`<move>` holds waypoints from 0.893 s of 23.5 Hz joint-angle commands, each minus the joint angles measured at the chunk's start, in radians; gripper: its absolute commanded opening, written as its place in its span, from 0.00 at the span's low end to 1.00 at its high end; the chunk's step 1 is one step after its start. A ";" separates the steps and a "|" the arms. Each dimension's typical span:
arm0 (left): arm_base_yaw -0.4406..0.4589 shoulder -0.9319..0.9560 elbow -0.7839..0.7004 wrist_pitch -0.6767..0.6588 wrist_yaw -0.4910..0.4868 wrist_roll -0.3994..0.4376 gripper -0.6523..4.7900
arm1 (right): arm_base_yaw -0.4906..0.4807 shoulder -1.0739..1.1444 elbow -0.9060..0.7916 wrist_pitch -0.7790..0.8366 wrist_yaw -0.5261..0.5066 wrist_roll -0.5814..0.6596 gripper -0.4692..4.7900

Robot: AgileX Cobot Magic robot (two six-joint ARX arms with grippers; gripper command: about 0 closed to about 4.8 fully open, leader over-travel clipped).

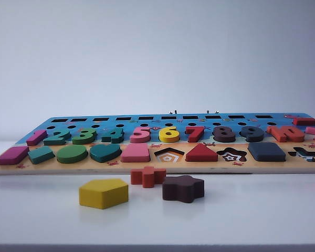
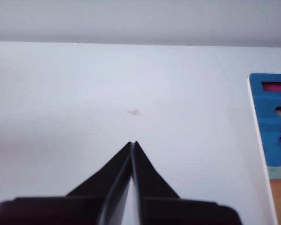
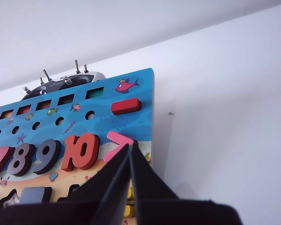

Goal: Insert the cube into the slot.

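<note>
The dark navy cube (image 1: pixel 266 151) lies flat in the front row of the wooden puzzle board (image 1: pixel 52 168), between the star cut-out (image 1: pixel 231 155) and the cross cut-out (image 1: pixel 304 154). It fills the square slot, whose floor is hidden beneath it. The right wrist view also shows the cube (image 3: pixel 35 194). My right gripper (image 3: pixel 130 145) is shut and empty, hovering above the board's end by the pink piece. My left gripper (image 2: pixel 132 143) is shut and empty over bare white table, off the board's (image 2: pixel 271 140) other end. Neither gripper appears in the exterior view.
On the white table in front of the board lie a yellow pentagon block (image 1: pixel 103 193), an orange-red cross block (image 1: pixel 147 176) and a dark brown star block (image 1: pixel 183 188). The pentagon cut-out (image 1: pixel 169 155) stands empty. A grey controller (image 3: pixel 61 82) sits behind the board.
</note>
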 commanded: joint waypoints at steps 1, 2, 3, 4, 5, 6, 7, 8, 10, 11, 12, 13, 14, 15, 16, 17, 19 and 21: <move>-0.002 -0.001 -0.001 0.011 0.052 -0.006 0.13 | 0.001 -0.003 0.000 0.012 0.003 -0.001 0.08; -0.002 -0.001 -0.001 0.010 0.055 -0.006 0.13 | 0.001 -0.003 0.000 0.012 0.003 -0.001 0.08; -0.002 -0.001 -0.001 0.007 0.055 -0.006 0.13 | 0.001 -0.003 0.000 0.012 0.003 -0.001 0.08; -0.002 -0.001 -0.001 0.005 0.055 -0.006 0.13 | 0.001 -0.003 0.000 0.012 0.003 -0.001 0.08; -0.002 -0.001 -0.001 0.005 0.055 -0.006 0.13 | 0.001 -0.003 0.000 0.012 0.003 -0.001 0.08; -0.002 -0.001 -0.001 0.005 0.055 -0.006 0.13 | 0.001 -0.003 0.000 0.012 0.003 -0.001 0.08; -0.002 -0.001 -0.001 0.006 0.055 -0.006 0.13 | 0.001 -0.003 0.000 0.012 0.003 -0.001 0.08; -0.002 -0.001 -0.001 0.006 0.055 -0.006 0.13 | 0.001 -0.003 0.000 0.012 0.003 -0.001 0.08; -0.002 -0.001 -0.001 0.007 0.055 -0.006 0.13 | 0.001 -0.003 0.000 0.012 0.003 -0.001 0.08; -0.002 -0.001 -0.001 0.008 0.055 -0.006 0.13 | 0.001 -0.003 0.000 0.012 0.003 -0.001 0.08; -0.002 -0.001 -0.001 0.008 0.055 -0.006 0.13 | 0.001 -0.003 0.000 0.012 0.003 -0.001 0.08; -0.002 -0.001 -0.001 0.008 0.055 -0.006 0.13 | 0.001 -0.003 0.000 0.012 0.003 -0.001 0.08; -0.002 -0.001 -0.001 0.008 0.055 -0.006 0.13 | 0.001 -0.003 0.000 0.012 0.003 -0.001 0.08; -0.002 0.000 -0.001 0.007 0.055 -0.006 0.13 | 0.001 -0.003 0.000 0.012 0.003 -0.001 0.08; -0.002 0.000 -0.001 0.007 0.055 -0.006 0.13 | 0.001 -0.003 0.000 0.012 0.003 -0.001 0.08; -0.002 0.000 -0.001 0.008 0.055 -0.006 0.13 | 0.001 -0.003 0.000 0.012 0.003 -0.001 0.08; -0.002 0.000 -0.001 0.008 0.054 -0.006 0.13 | 0.001 -0.003 0.000 0.012 0.003 -0.001 0.08; -0.002 -0.001 -0.001 0.007 0.054 -0.006 0.13 | 0.001 -0.003 0.000 0.012 0.003 -0.001 0.08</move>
